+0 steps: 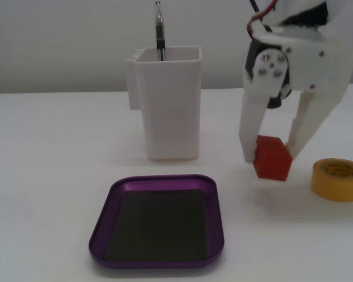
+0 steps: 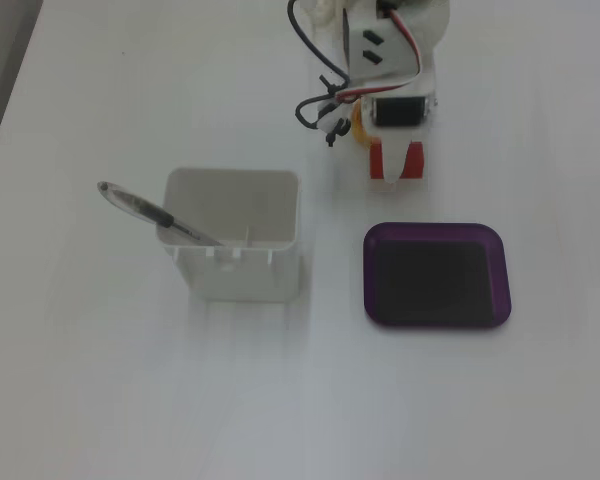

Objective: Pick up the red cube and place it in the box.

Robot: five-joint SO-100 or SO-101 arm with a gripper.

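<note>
The white two-finger gripper (image 1: 270,157) has its jaws closed on the small bright red plastic cube (image 1: 272,158), lifted clear of the table. Judged light and stiff, it should hold well gripped across flat opposite faces. The shallow purple metal tray (image 1: 159,222) lies below, aside of the jaws.

Fixed view: box (image 1: 159,255) before white container (image 1: 167,106); pen (image 1: 159,32) in container; tape roll (image 1: 338,179) right.

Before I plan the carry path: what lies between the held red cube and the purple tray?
Nothing: in both fixed views only bare white table separates the red cube, clamped in the gripper, from the purple tray.
</note>
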